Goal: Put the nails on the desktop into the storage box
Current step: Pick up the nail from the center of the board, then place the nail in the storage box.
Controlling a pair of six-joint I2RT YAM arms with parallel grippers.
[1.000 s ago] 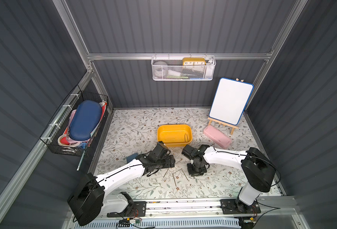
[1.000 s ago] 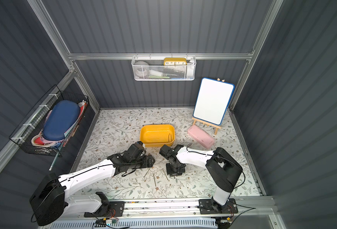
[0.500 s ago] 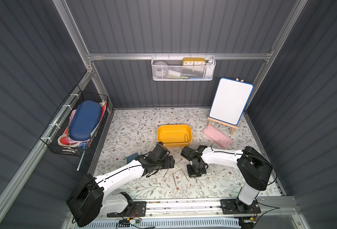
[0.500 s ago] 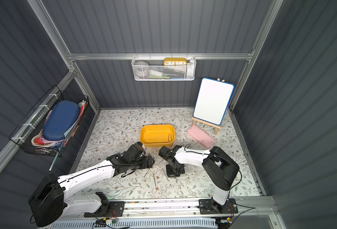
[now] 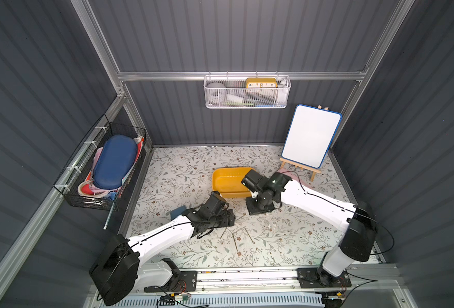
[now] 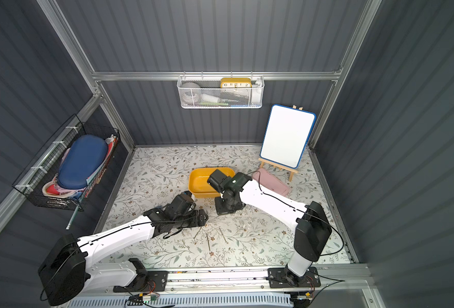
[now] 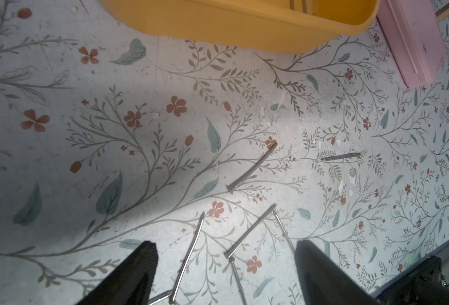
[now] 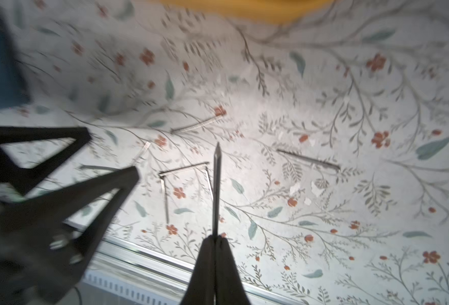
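Rail [image 5: 247, 276] at the front edge carries both arm bases. Just past it, loose nails [image 5: 234, 237] lie scattered on the desktop [image 5: 183, 170], about seven of them, some crossing or touching at the ends; both top views show the same cluster. Left gripper [image 5: 230, 217] sits low at the cluster's far-left edge with its fingers spread wide and nothing between them. From the left wrist, several nails [image 7: 252, 169] lie flat under and beyond the gap, and I can't tell if anything touches. A small blue block [image 5: 178, 212] lies on the desktop beside the left arm. Right gripper [image 5: 259, 208] points down just in front of the near wall of the storage box [image 5: 226, 184]. In the right wrist view its fingers [image 8: 205, 264] are pressed together on one held nail [image 8: 216, 190], which sticks straight out past the tips, sharp end outward. The rest of that view is blurred. The left wrist view shows two thin grey shafts inside the box, over its rim. Pink case [image 6: 272, 182] lies just right of the box, partly under the right arm. Behind it a whiteboard [image 5: 310, 136] stands on an easel. A white mesh basket [image 5: 247, 100] with a yellow clock [image 5: 261, 83] hangs on the back wall. A black wire basket [image 5: 100, 186] holding a blue case [image 5: 115, 161] hangs on the left wall.
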